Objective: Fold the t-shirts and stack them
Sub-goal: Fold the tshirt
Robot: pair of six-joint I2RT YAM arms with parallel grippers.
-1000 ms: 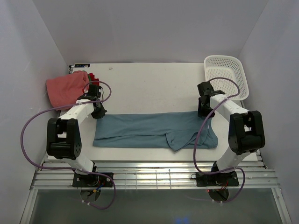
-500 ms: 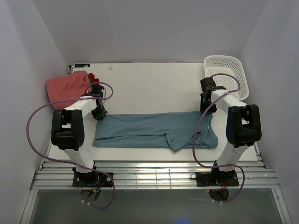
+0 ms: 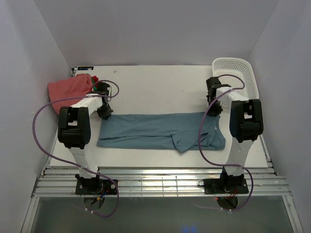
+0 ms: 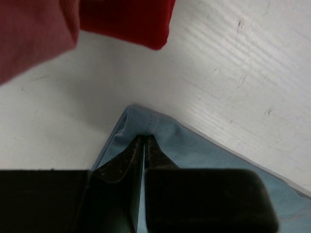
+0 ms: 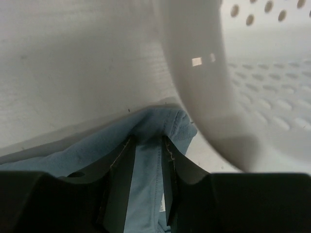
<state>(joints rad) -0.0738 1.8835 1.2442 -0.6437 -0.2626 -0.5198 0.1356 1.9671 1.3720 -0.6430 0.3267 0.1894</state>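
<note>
The teal-blue t-shirt lies folded into a long band across the table, with a lump near its right end. My left gripper is shut on its far left corner, fingertips pinched together. My right gripper is at the far right corner. Its fingers are closed on a thick fold of teal cloth that wraps over the tips. A folded salmon-pink shirt lies at the far left, with red cloth and a sliver of green beside it.
A white perforated basket stands at the far right corner, its wall right beside my right fingers. The red shirt and the pink shirt lie just beyond my left gripper. Side walls close in on both sides.
Both wrists have moved toward the far side, pulling the shirt's far edge a little back. My right jaws have narrowed on the cloth. The left jaws have stayed pinched.
</note>
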